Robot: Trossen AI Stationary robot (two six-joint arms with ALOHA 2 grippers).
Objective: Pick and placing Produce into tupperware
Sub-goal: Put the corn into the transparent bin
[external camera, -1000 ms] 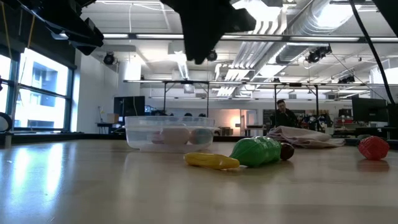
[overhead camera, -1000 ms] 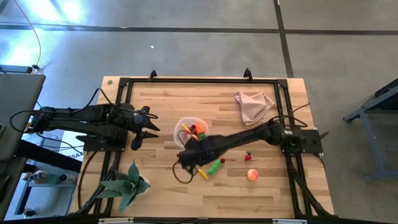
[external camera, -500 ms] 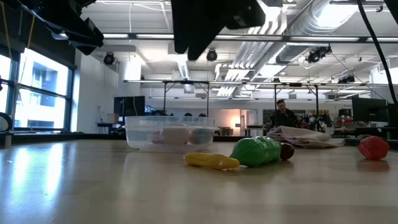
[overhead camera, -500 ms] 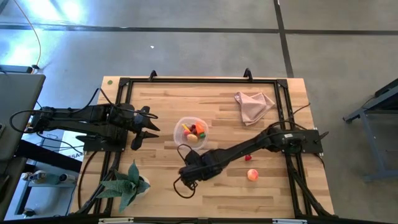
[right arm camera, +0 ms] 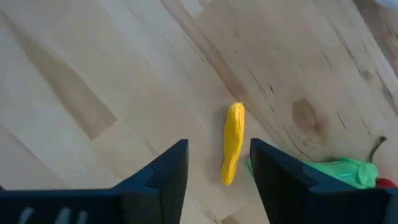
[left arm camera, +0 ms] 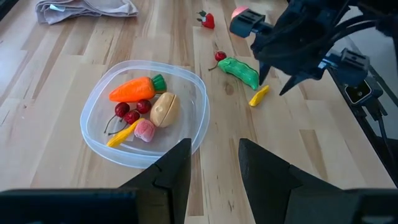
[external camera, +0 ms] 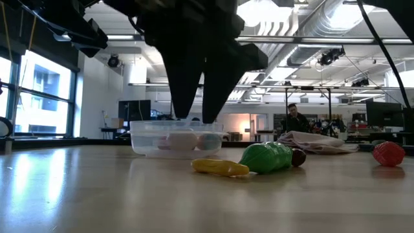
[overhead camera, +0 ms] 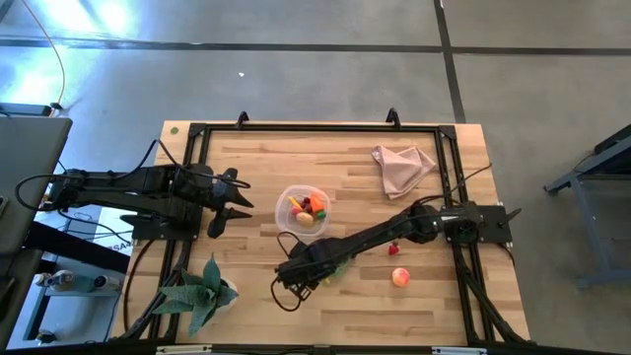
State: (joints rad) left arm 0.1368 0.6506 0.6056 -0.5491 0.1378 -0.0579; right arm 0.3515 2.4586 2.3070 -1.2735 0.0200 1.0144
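1. My right end effector (external camera: 194, 120) hangs above the table (overhead camera: 434, 296) with its two dark fingers (right arm camera: 163, 171) parted and nothing held between them; the yellow piece (right arm camera: 232, 143) lies on the wood in the gap just ahead of the fingertips, not touched.
2. Just beyond the yellow piece from my right end effector lies the green pepper (left arm camera: 239, 70), with a small dark red berry (left arm camera: 220, 56) at its far end; the pepper and the yellow piece lie close together, and I cannot tell whether they touch.
3. The tupperware (left arm camera: 190, 134) stands on the table to the side of my right end effector, near it but apart. It already holds the orange carrot (left arm camera: 132, 91), a tan lump (left arm camera: 164, 108), a peach-pink fruit (left arm camera: 145, 130), a cluster of red berries (left arm camera: 129, 112) and a second yellow strip (left arm camera: 122, 133).
4. Farther out past the pepper, a red strawberry (left arm camera: 208, 20) and a peach-coloured ball (overhead camera: 400, 277) lie loose on the table, well apart from the tub.
5. My left end effector (overhead camera: 229, 205) waits off to the tupperware's other side, fingers (left arm camera: 174, 171) spread and empty.
6. The pink cloth (overhead camera: 400, 166) lies crumpled near the far edge, and a green leafy plant (overhead camera: 202, 289) sits at the near corner.
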